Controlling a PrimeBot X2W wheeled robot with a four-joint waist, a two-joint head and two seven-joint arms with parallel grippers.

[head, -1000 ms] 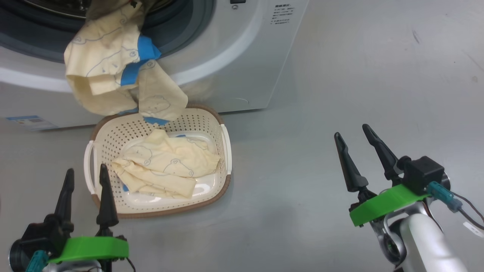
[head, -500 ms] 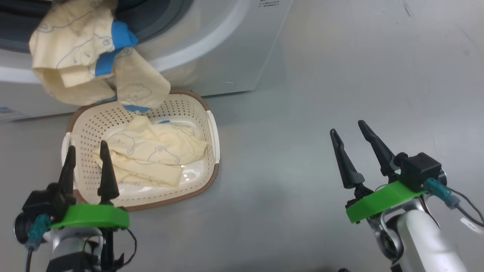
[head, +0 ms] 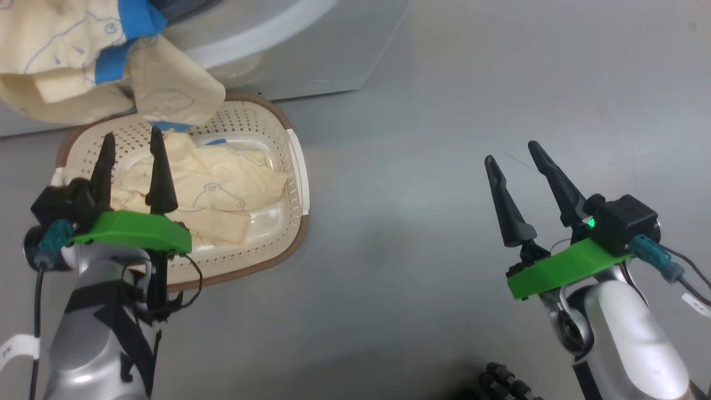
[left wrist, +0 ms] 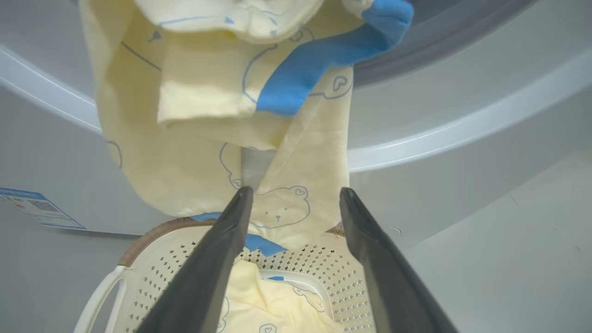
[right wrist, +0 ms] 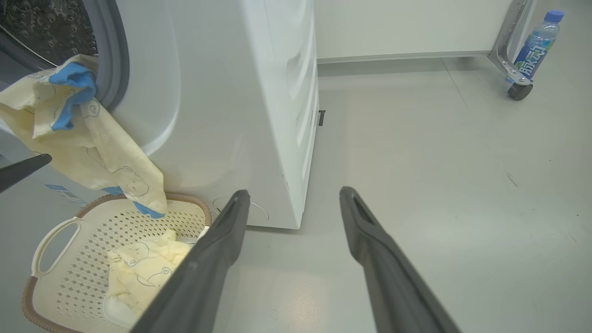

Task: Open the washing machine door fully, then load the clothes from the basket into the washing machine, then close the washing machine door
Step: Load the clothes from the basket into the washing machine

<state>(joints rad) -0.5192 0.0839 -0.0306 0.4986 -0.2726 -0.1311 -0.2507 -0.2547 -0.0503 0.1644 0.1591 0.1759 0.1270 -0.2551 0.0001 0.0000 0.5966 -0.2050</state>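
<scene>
Floor: smooth grey floor (head: 422, 139); white washing machine (head: 311, 61) stands on it; plastic bottle (right wrist: 536, 44) by a caster far off.
Left jaws: left gripper (head: 132, 133) spread wide, nothing between the fingers. Hovers over the near half of the basket (head: 253, 125), aimed at the low end of the hanging garment (head: 66, 72); no contact that I can see.
Right jaws: right gripper (head: 511, 151) also spread wide, empty, over bare floor well to the right of the basket.
Basket: cream, perforated sides, brown rim, white handles. On the floor right at the machine's front; touching or just beside, can't tell.
In basket: clothes (head: 222, 183), pale yellow, crumpled flat on the bottom, thin blue bear outlines, a bit of blue trim. One piece or two, can't tell.
Hanging garment: same yellow fabric with a bright blue patch, draped out of the machine's mouth over the grey gasket (right wrist: 111, 55); tail dangles down to the basket's far rim.
Drum: steel drum (right wrist: 46, 23) seen through the uncovered mouth.
Door: judged open since the mouth is uncovered; how far, can't tell.
Done: door step probably; loading started.
Left: push the half-in garment inside, lift the basket pile in, shut the door.
Stage: mid-loading, halfway at best (judgement).
Handling: thin limp cotton, will sag and trail; could catch on the gasket or slide back out.
</scene>
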